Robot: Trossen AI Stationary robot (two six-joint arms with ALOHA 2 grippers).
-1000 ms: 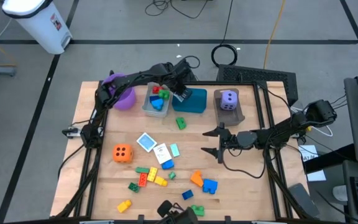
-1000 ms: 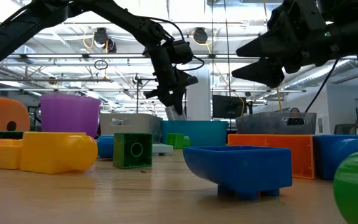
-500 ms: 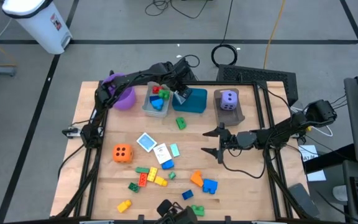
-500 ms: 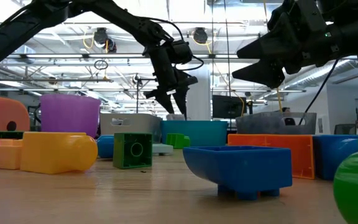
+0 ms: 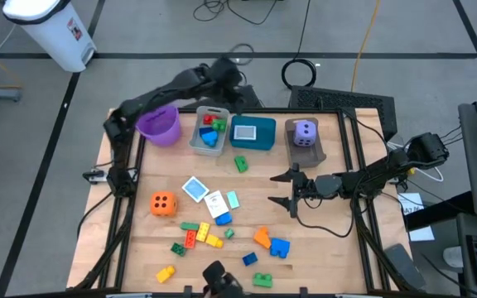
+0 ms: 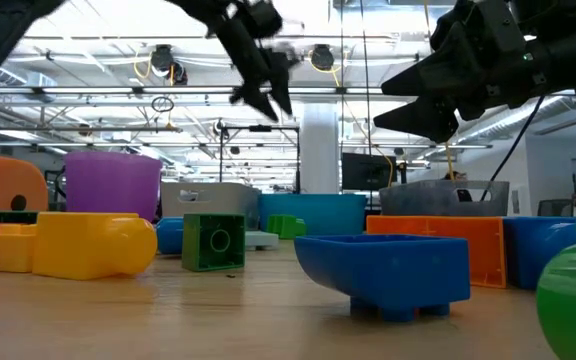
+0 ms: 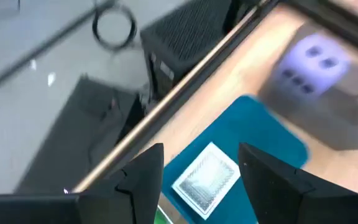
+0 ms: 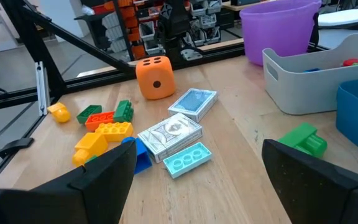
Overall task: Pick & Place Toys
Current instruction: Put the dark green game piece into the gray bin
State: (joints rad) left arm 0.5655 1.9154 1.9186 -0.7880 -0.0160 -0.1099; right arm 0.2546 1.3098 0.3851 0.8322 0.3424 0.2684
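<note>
My left gripper is open and empty, high above the table's far edge behind the teal bin; it also shows in the low view. A white card lies flat in the teal bin. My right gripper is open and empty above the table's right middle. The purple die sits in the brown bin. The orange die, two cards and several bricks lie on the table's near half. A green brick lies near the bins.
A purple bucket stands at the far left. Beside it is a grey bin holding red, green and blue bricks. Orange and blue bricks lie near the front edge. Bare wood shows between the bins and my right gripper.
My left gripper has opened over the teal bin and let go of the white card, which now lies flat in that bin. The gripper has then risen and drawn back toward the table's far edge.
</note>
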